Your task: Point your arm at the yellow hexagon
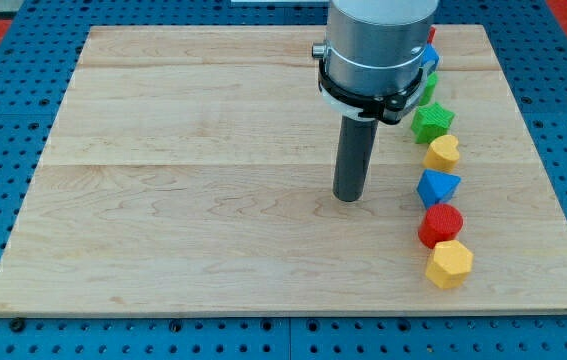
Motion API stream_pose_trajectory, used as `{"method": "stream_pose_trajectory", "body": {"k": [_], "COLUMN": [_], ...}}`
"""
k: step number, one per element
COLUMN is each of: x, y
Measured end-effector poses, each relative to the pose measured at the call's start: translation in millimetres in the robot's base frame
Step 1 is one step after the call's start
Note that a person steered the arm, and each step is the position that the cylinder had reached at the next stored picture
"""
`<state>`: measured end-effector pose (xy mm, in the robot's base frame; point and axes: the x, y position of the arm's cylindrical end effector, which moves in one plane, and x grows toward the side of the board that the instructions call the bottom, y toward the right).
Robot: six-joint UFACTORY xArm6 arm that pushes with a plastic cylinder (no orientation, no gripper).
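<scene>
Currently my tip (pixel 348 197) (no gripper on rig) sits up-left of yellow hexagon (pixel 449 264)

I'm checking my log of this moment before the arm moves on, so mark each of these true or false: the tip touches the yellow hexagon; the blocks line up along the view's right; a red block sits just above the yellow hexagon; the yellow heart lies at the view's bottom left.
1. My tip touches the yellow hexagon. False: it stands apart, up and to the view's left of it.
2. The blocks line up along the view's right. True.
3. A red block sits just above the yellow hexagon. True.
4. The yellow heart lies at the view's bottom left. False: it lies in the right-hand line, between the green block and the blue block.
</scene>
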<state>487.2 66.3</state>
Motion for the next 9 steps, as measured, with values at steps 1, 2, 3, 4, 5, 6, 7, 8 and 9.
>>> {"method": "stream_pose_trajectory", "body": {"k": [1, 2, 3, 4, 5, 6, 7, 8, 9], "x": [0.0, 0.0, 0.0, -14.4, -43.7, -97.8, -148.8, -188.0, -197.3], "y": [0.0, -1.3, -1.3, -1.3, 5.5, 5.6, 11.6, 50.1, 68.7]}}
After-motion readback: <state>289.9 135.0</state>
